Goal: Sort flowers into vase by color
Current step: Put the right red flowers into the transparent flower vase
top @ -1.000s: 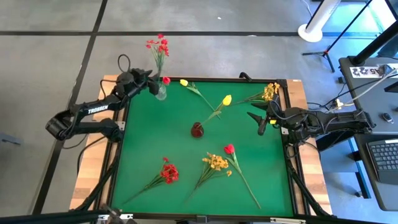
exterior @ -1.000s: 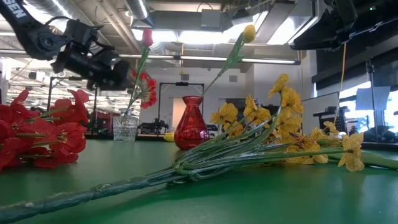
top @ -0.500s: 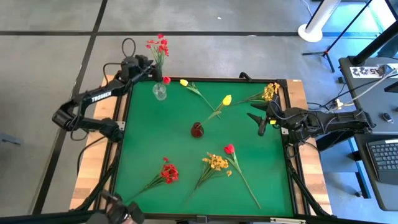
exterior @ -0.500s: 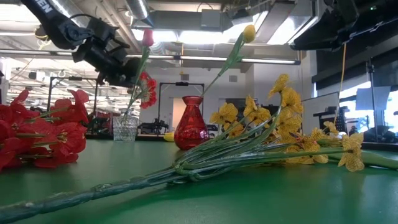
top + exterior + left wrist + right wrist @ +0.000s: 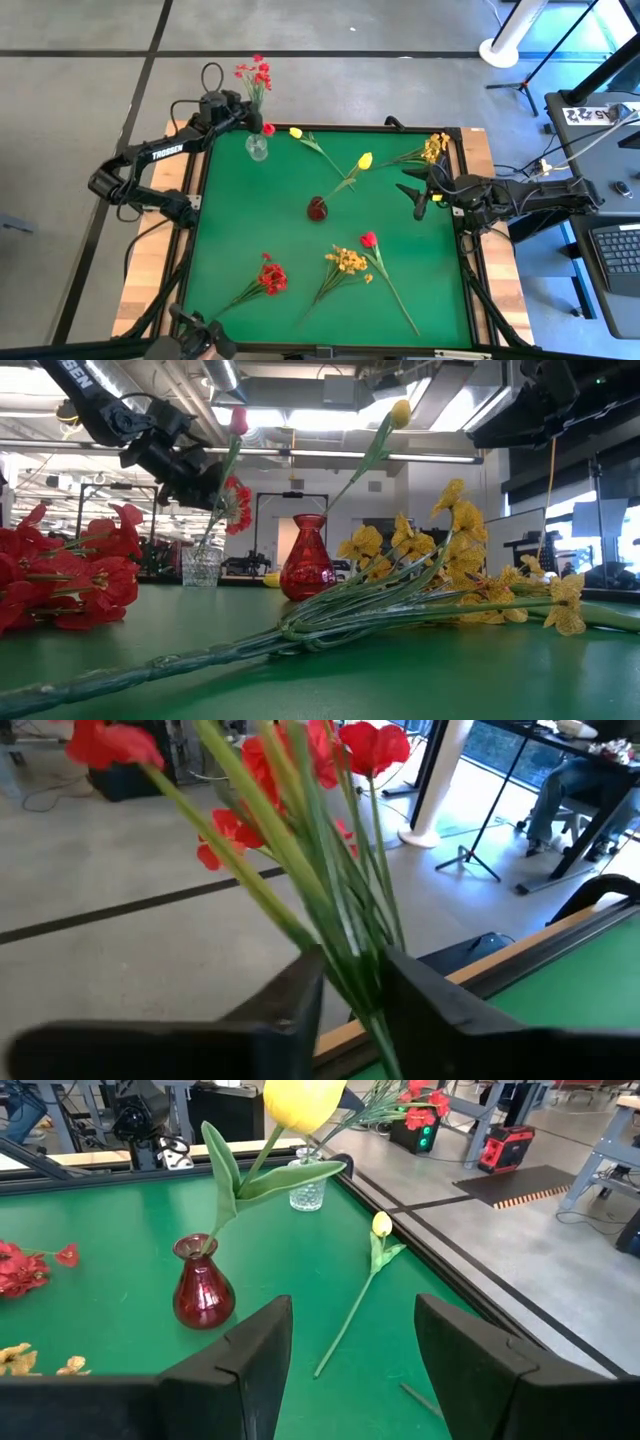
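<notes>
A clear glass vase [image 5: 257, 149] stands at the table's far left and holds a red spray [image 5: 255, 74] and a red tulip [image 5: 267, 128]. My left gripper [image 5: 238, 113] is above the vase, and its fingers stand on either side of the green stems [image 5: 352, 960], a narrow gap apart. A red vase [image 5: 317, 208] at mid-table holds a yellow tulip [image 5: 365, 160]. My right gripper [image 5: 415, 194] is open and empty at the table's right side, its fingers wide apart in the right wrist view [image 5: 350, 1350]. My left gripper has the stems of the red flowers [image 5: 345, 945] running up between its two fingers, above the clear vase. The fingers come level from the table's left and lie across the stems. I cannot tell whether they touch the stems. The flowers stand in the vase.
Lying on the green mat are a yellow tulip [image 5: 296, 132], a yellow spray [image 5: 434, 147] at the far right, a red tulip [image 5: 368, 239], a yellow spray [image 5: 348, 262] and a red spray [image 5: 272, 277] near the front. A dark object [image 5: 195, 335] shows at the near left edge.
My left gripper has gone level toward the table's far left corner. The vase and its red flowers have stayed where they were.
</notes>
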